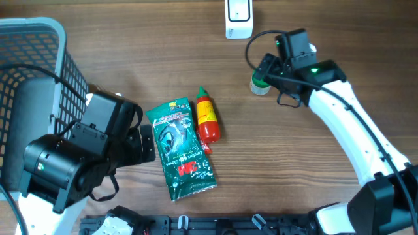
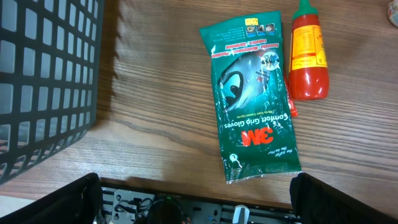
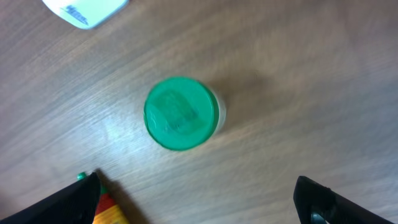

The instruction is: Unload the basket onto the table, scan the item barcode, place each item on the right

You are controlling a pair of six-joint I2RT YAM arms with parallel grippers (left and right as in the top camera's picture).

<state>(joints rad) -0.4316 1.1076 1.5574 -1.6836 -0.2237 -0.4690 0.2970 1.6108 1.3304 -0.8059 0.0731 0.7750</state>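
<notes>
Under the spread right hand (image 3: 198, 196) stands a green-lidded jar (image 3: 179, 113), untouched

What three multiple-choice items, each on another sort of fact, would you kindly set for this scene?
1. Where does the red bottle lie? A in the basket; B beside the green glove packet; C on top of that packet.
2. What colour is the lid of the jar? A blue; B white; C green.
3. How is the right end effector? A open above the jar; B shut on the jar; C shut on the bottle.
Key: B, they lie side by side; C, the wrist view shows a green top; A, its jaws stand wide, clear of the jar.
</notes>
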